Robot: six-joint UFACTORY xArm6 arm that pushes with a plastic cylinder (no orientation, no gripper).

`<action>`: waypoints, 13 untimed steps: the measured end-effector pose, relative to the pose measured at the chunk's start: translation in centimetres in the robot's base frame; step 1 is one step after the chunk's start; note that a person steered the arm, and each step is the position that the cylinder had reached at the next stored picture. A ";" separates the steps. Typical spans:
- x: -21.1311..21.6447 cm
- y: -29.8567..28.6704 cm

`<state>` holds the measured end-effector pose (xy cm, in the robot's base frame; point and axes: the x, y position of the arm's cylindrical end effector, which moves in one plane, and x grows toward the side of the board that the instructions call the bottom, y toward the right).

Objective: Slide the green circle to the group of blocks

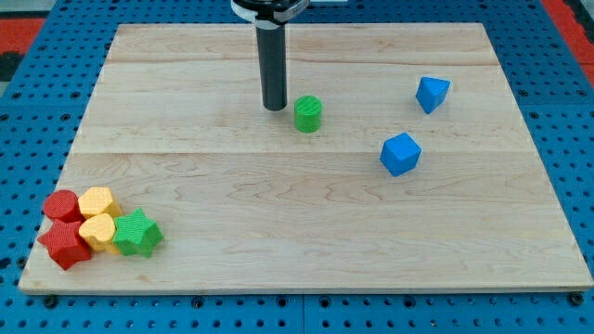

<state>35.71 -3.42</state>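
Green circle (308, 113), ribbed cylinder, on pale wood board (306, 232); my tip (275, 108) just left; no fingers fitted.

Blocks: two green (308, 113), two blue (400, 154), two red (61, 205), two yellow (98, 201).

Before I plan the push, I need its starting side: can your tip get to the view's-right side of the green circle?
Probably yes. My tip sits just view's-left of the green circle, and no block stands close around it, so circling looks free.
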 end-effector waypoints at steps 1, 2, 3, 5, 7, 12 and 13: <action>-2.8 3.6; -2.6 8.5; 1.4 7.7; 8.6 -0.6; 3.1 3.6; 7.2 -7.7; 10.5 -13.1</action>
<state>46.21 -16.49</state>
